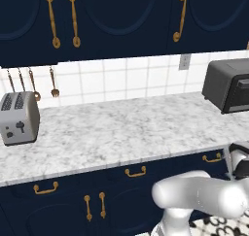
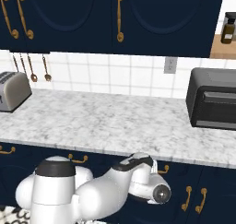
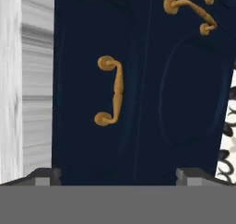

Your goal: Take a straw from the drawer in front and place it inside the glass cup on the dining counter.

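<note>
The drawer (image 3: 83, 126) is shut, a navy front just under the marble counter edge. Its curved brass handle (image 3: 113, 91) looks upright here because the hand view is rolled on its side. My gripper (image 3: 117, 174) is open, its two dark fingertips (image 3: 44, 174) spread wide and short of the drawer front, with nothing between them. The same handle (image 2: 163, 169) shows beside my wrist in the right base view, and sits at the far right (image 1: 212, 158) in the left base view. The straw, the glass cup and the dining counter are out of view.
A marble worktop (image 1: 121, 128) runs above the drawers. It carries a silver toaster (image 1: 18, 117) at the left and a black toaster oven (image 2: 212, 98) at the right. Cabinet doors with paired brass handles (image 2: 194, 197) stand below and right of the drawer. Utensils (image 1: 53, 84) hang on the tiled wall.
</note>
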